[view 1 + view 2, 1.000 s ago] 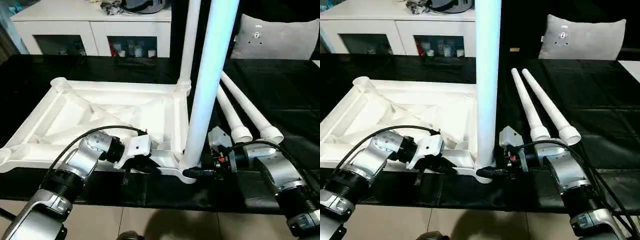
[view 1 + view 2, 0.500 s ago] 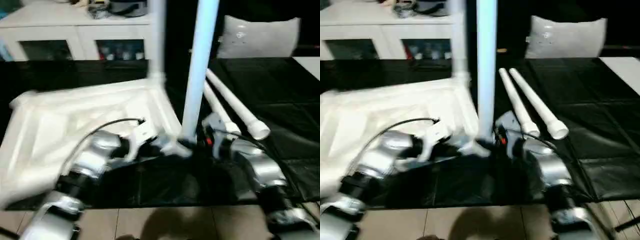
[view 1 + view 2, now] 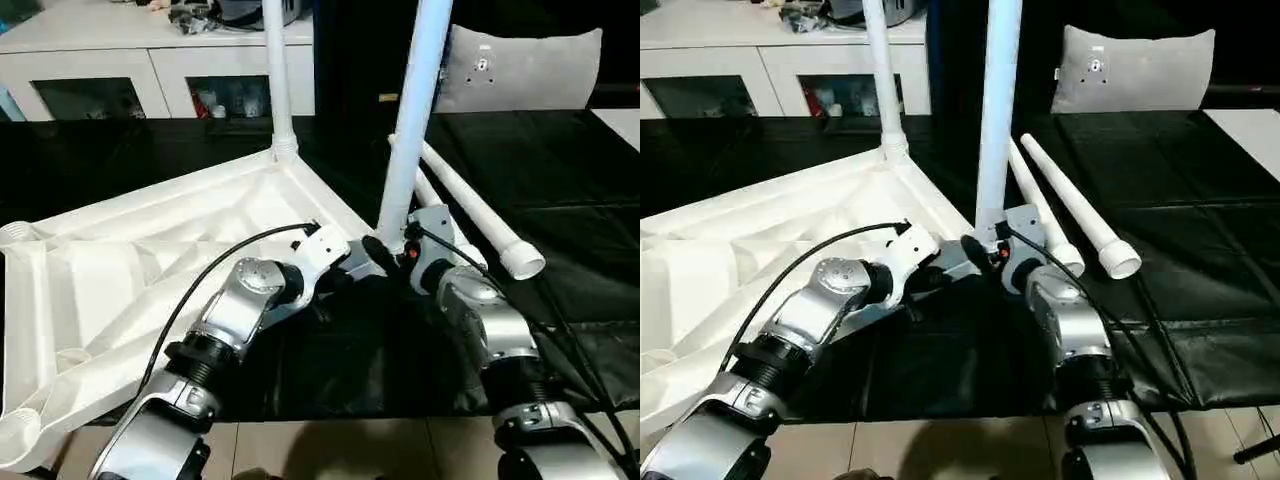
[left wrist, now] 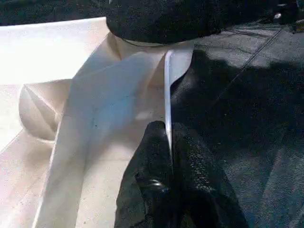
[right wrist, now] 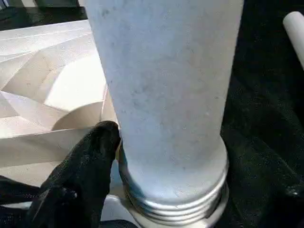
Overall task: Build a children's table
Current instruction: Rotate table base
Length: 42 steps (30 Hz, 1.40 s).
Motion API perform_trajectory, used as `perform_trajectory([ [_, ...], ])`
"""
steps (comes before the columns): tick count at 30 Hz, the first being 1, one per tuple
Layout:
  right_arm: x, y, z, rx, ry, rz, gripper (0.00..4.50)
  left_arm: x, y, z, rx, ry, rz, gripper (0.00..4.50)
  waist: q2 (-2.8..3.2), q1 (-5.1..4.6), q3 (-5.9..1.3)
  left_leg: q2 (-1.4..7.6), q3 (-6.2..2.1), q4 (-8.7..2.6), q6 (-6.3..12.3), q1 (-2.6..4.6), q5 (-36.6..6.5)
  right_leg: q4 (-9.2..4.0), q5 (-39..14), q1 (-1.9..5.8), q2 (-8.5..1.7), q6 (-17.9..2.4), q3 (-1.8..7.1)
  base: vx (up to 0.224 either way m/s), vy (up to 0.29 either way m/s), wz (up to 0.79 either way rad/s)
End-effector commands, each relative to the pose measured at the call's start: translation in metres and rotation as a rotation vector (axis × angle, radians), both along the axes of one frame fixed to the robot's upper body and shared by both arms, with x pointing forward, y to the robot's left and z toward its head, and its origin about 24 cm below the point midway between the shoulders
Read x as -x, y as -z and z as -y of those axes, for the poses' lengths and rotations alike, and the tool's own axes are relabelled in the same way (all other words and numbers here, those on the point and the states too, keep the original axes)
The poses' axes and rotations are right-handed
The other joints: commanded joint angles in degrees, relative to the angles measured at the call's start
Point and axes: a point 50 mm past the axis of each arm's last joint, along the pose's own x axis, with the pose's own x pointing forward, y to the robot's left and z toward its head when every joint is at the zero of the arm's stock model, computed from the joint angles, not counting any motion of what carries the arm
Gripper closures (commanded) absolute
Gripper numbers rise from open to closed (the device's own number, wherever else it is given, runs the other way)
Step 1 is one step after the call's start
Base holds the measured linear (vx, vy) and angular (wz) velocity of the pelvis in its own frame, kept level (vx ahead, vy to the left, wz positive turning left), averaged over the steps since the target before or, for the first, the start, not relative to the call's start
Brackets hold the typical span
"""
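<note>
The left tool [image 4: 168,156] pinches the thin edge of the upside-down tabletop [image 3: 150,260]. Just beside it, the right tool [image 3: 400,255] sits at the standing leg [image 3: 410,120]; its grip cannot be told.

A black sheet [image 3: 580,210] covers the work surface from left to right, its surface creased in faint squares. At the far left stands a white cabinet [image 3: 150,60] with glass-fronted compartments holding small items too small to tell; some dark clutter [image 3: 215,12] sits on its top. At the far right a grey cushion [image 3: 520,65] leans upright against a dark backdrop. Nearest, a beige tiled floor [image 3: 970,450] shows below the sheet's edge, with a shadow across it.
</note>
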Motion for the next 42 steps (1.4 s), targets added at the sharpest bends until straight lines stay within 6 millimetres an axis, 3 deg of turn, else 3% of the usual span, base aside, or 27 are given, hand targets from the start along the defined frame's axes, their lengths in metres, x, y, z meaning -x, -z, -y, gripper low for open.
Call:
perform_trajectory([
  [1, 0.009, 0.008, -0.019, -0.021, -0.066, -0.032, 0.69, -0.008, -0.027, 0.013, 0.055, 0.047, 0.148, 4.50, -0.68, 0.20, -4.02, 3.85, -1.80, -3.77, 4.23, 0.67, -10.10, -4.96, -20.41, 2.70, -6.45, -6.37, 3.84, 0.000, 0.000, 0.00],
  [3, 0.010, 0.007, -0.015, -0.016, -0.059, -0.022, 0.50, -0.009, -0.027, 0.012, 0.053, 0.061, 0.158, 4.50, -0.65, 0.21, -4.01, 3.89, -1.83, -3.84, 3.83, 0.85, -11.16, -5.10, -21.62, 2.66, -6.48, -6.07, 3.81, 0.000, 0.000, 0.00],
  [7, 0.018, 0.001, 0.003, 0.001, -0.004, 0.028, 0.23, -0.019, -0.028, 0.006, 0.019, 0.088, 0.209, 4.50, -0.94, 0.59, -3.87, 3.63, -1.74, -3.98, 3.46, 1.22, -12.41, -5.74, -25.31, 2.36, -6.35, -3.24, 3.86, 0.000, 0.000, 0.00],
  [8, 0.020, -0.001, 0.008, 0.000, 0.019, 0.045, 0.06, -0.021, -0.029, 0.006, 0.009, 0.103, 0.227, 4.50, -1.02, 0.56, -3.85, 3.61, -1.88, -4.05, 3.32, 0.98, -12.40, -5.71, -25.86, 2.61, -6.51, -2.89, 3.75, 0.000, 0.000, 0.00],
  [12, 0.025, -0.005, 0.025, 0.013, 0.089, 0.070, 0.06, -0.029, -0.033, 0.009, -0.008, 0.136, 0.278, 4.50, -0.93, 0.88, -3.96, 3.48, -1.85, -4.01, 3.75, 0.93, -11.27, -5.99, -24.92, 2.38, -6.30, -2.07, 3.74, 0.000, 0.000, 0.00],
  [14, 0.027, -0.006, 0.028, 0.008, 0.106, 0.070, 0.06, -0.032, -0.035, 0.010, -0.013, 0.128, 0.293, 4.50, -0.90, 1.07, -4.26, 3.81, -2.00, -3.99, 3.88, 0.66, -10.09, -5.22, -21.12, 2.73, -6.60, -3.19, 3.91, 0.000, 0.000, 0.00],
  [16, 0.029, -0.008, 0.029, 0.006, 0.102, 0.075, 0.06, -0.036, -0.038, 0.016, 0.029, 0.115, 0.295, 4.50, -0.76, 1.09, -4.35, 3.63, -1.83, -3.78, 4.46, 0.65, -9.18, -5.18, -19.48, 2.59, -6.46, -3.68, 3.94, 0.000, 0.000, 0.00],
  [17, 0.031, -0.008, 0.027, 0.007, 0.103, 0.075, 0.06, -0.036, -0.040, 0.019, 0.065, 0.118, 0.289, 4.50, -0.95, 1.27, -4.59, 3.61, -1.83, -3.63, 4.96, 0.34, -7.61, -4.65, -16.74, 2.90, -6.58, -4.65, 4.01, 0.000, 0.000, 0.00],
  [19, 0.032, -0.008, 0.025, 0.008, 0.109, 0.076, 0.00, -0.035, -0.042, 0.021, 0.103, 0.135, 0.277, 4.06, -0.98, 1.74, -5.19, 3.85, -1.86, -3.21, 6.57, -0.02, -3.13, -3.35, -9.27, 2.96, -6.63, -7.06, 4.11, 0.000, 0.000, 0.00],
  [20, 0.032, -0.008, 0.025, 0.010, 0.113, 0.077, 0.00, -0.035, -0.043, 0.022, 0.117, 0.141, 0.277, 4.06, -1.00, 1.83, -5.21, 3.73, -1.74, -3.03, 7.14, -0.12, -2.42, -3.28, -8.00, 2.79, -6.64, -7.44, 4.11, 0.000, 0.000, 0.00],
  [21, 0.032, -0.008, 0.024, 0.009, 0.115, 0.080, 0.00, -0.035, -0.044, 0.023, 0.143, 0.130, 0.270, 4.06, -1.29, 2.05, -5.06, 3.70, -1.60, -2.97, 7.86, -0.21, -2.69, -3.37, -7.70, 2.71, -6.73, -8.12, 4.06, 0.000, 0.000, 0.00],
  [22, 0.033, -0.009, 0.023, 0.009, 0.119, 0.083, 0.00, -0.036, -0.044, 0.023, 0.168, 0.116, 0.261, 3.90, -0.93, 2.43, -5.13, 3.97, -1.61, -2.99, 7.66, 0.02, -3.22, -3.34, -8.26, 2.65, -6.94, -8.90, 4.02, 0.000, 0.000, 0.00],
  [25, 0.033, -0.010, 0.020, 0.015, 0.123, 0.081, 0.00, -0.035, -0.043, 0.019, 0.179, 0.091, 0.280, 3.66, -1.33, 2.42, -4.66, 4.36, -1.79, -3.36, 7.13, -0.06, -5.29, -3.45, -11.35, 2.66, -6.86, -8.35, 3.92, 0.000, 0.000, 0.00],
  [29, 0.033, -0.018, 0.011, -0.019, 0.026, 0.105, 0.00, -0.032, -0.040, -0.001, 0.188, 0.059, 0.245, 3.60, -1.39, 1.70, -4.31, 3.94, -1.64, -3.53, 5.64, -0.04, -8.28, -4.21, -17.79, 2.93, -7.03, -6.48, 3.95, 0.000, 0.000, 0.00],
  [34, 0.032, -0.027, 0.009, -0.019, -0.109, 0.111, 0.00, -0.022, -0.040, -0.037, 0.152, 0.042, 0.213, 3.60, -0.91, 0.76, -4.12, 4.28, -1.72, -3.72, 4.57, 0.42, -9.45, -4.42, -20.32, 2.33, -6.50, -5.25, 3.99, 0.000, 0.000, 0.00],
  [35, 0.031, -0.028, 0.009, -0.008, -0.154, 0.102, 0.00, -0.018, -0.041, -0.049, 0.132, 0.040, 0.204, 3.60, -0.82, 0.69, -4.13, 4.33, -1.75, -3.75, 4.51, 0.45, -9.63, -4.50, -20.43, 2.25, -6.53, -5.34, 4.02, 0.000, 0.000, 0.00],
  [36, 0.031, -0.028, 0.009, -0.008, -0.154, 0.102, 0.00, -0.018, -0.041, -0.049, 0.132, 0.040, 0.204, 3.60, -1.17, 0.69, -4.11, 4.40, -1.76, -3.79, 4.29, 0.32, -9.44, -4.19, -19.94, 2.33, -6.60, -5.79, 4.12, 0.000, 0.000, 0.00],
  [37, 0.028, -0.029, 0.010, 0.034, -0.231, 0.085, 0.00, -0.010, -0.046, -0.069, 0.104, 0.035, 0.187, 3.60, -1.31, 0.74, -4.25, 4.55, -1.78, -3.76, 3.70, 0.51, -9.21, -3.74, -18.99, 2.33, -6.70, -6.47, 4.16, 0.000, 0.000, 0.00],
  [39, 0.021, -0.029, 0.013, 0.083, -0.282, 0.069, 0.00, -0.004, -0.053, -0.085, 0.069, 0.025, 0.175, 3.60, -1.04, 0.71, -4.22, 4.41, -1.66, -3.62, 3.39, 0.65, -8.87, -3.46, -18.27, 2.07, -6.60, -7.21, 4.27, 0.000, 0.000, 0.00],
  [40, 0.016, -0.030, 0.015, 0.112, -0.292, 0.064, 0.00, -0.002, -0.055, -0.090, 0.053, 0.023, 0.170, 3.60, -1.53, 0.53, -3.93, 4.17, -1.40, -3.70, 3.70, 0.32, -8.36, -3.86, -18.48, 2.15, -6.31, -7.13, 4.32, 0.000, 0.000, 0.00],
  [42, 0.005, -0.032, 0.020, 0.171, -0.307, 0.058, 0.00, 0.001, -0.059, -0.100, 0.016, 0.012, 0.162, 3.60, -1.29, 0.57, -4.01, 4.04, -1.44, -3.55, 3.29, 0.44, -8.05, -3.49, -18.05, 2.07, -6.29, -8.22, 4.26, 0.000, 0.000, 0.00],
])
